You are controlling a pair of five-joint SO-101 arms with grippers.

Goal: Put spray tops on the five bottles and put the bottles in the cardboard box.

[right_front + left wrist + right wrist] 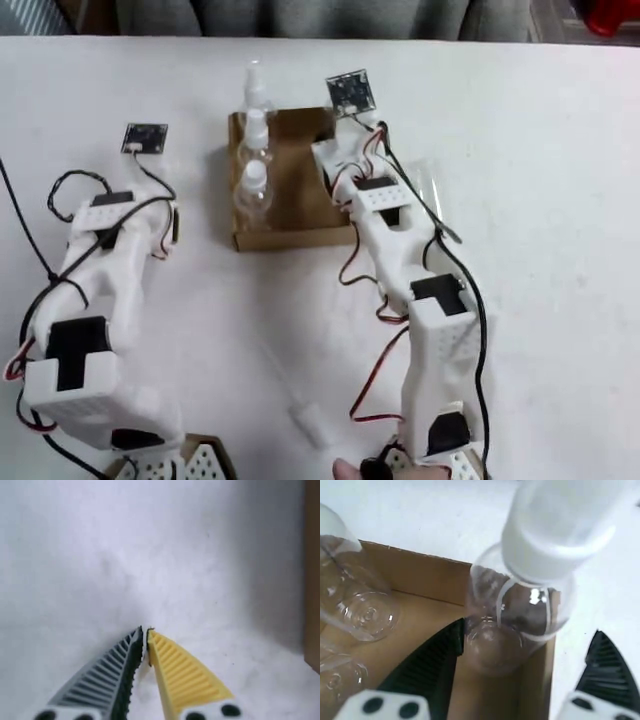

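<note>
The right hand (528, 632), open, brackets a capped bottle (492, 650) at the right wall of the box (420, 577).
Bottle axis near upright, between the fingers; the left hand (146, 631), closed, sits over the surface (150, 555) left of the box.

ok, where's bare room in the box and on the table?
Bare: box floor between the three bottles along one wall and the right gripper; table right of the right arm. Crowded: the box corner where that gripper straddles a fourth bottle.

Clear capped bottles (255, 185), inside cardboard box (300, 205)
</note>
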